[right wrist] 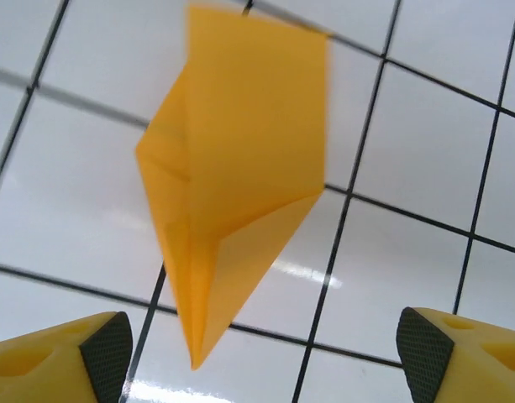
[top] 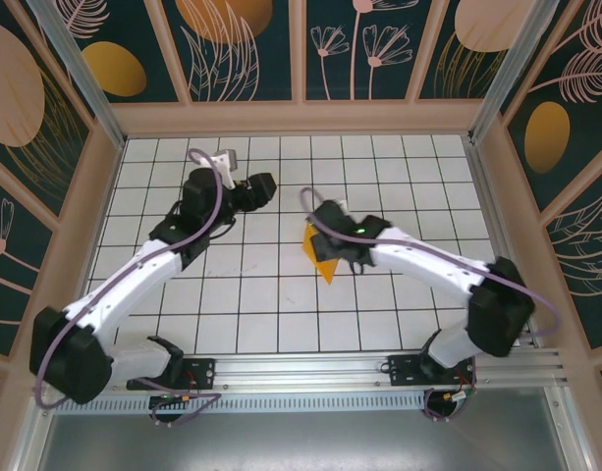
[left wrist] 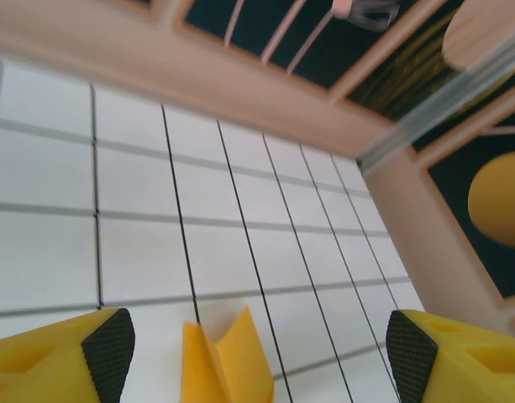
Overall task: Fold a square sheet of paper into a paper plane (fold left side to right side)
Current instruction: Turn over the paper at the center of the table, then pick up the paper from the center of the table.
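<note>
Framing grid table, paper plane, painted walls

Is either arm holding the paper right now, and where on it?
Nothing is held. The right gripper has its jaws open above the paper plane, which lies free on the table; the left gripper is open too.

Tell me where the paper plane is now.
In the top view, the paper plane lies near the middle of the grid table, under the right gripper, nose toward the arm bases.

A white grid-tiled table is walled by dark panels painted with leaves and orange ovals.
</note>
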Robot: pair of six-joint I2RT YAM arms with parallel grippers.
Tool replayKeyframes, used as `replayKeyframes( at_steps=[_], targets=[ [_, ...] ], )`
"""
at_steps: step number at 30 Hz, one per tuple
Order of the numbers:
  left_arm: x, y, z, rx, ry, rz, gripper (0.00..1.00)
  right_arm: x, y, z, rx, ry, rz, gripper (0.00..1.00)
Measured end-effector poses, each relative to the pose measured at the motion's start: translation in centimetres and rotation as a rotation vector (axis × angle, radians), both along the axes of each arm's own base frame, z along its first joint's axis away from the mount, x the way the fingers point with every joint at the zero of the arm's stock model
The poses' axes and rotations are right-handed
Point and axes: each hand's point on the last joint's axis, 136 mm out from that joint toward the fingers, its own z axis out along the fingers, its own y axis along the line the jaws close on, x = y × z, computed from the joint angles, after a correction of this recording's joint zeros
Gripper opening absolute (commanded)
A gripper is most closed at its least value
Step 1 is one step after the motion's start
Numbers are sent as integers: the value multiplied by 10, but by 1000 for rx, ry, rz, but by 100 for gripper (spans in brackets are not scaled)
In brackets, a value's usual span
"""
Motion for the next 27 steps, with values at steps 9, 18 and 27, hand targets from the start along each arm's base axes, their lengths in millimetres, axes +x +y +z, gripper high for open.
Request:
replayKeyframes(
  at_steps=[9,18,27],
  targets=[
    [-2,-70,-138,-6,347,-239,76,25,-69,5,520,-49,-163,87],
    [-1,-114,-188,-43,463,-359,68,20,-67,-19,720,68,-113,76],
    [-3,-127,-213,-92,511,-409,27,25,-49,-34,774,126,-19,73]
  ],
)
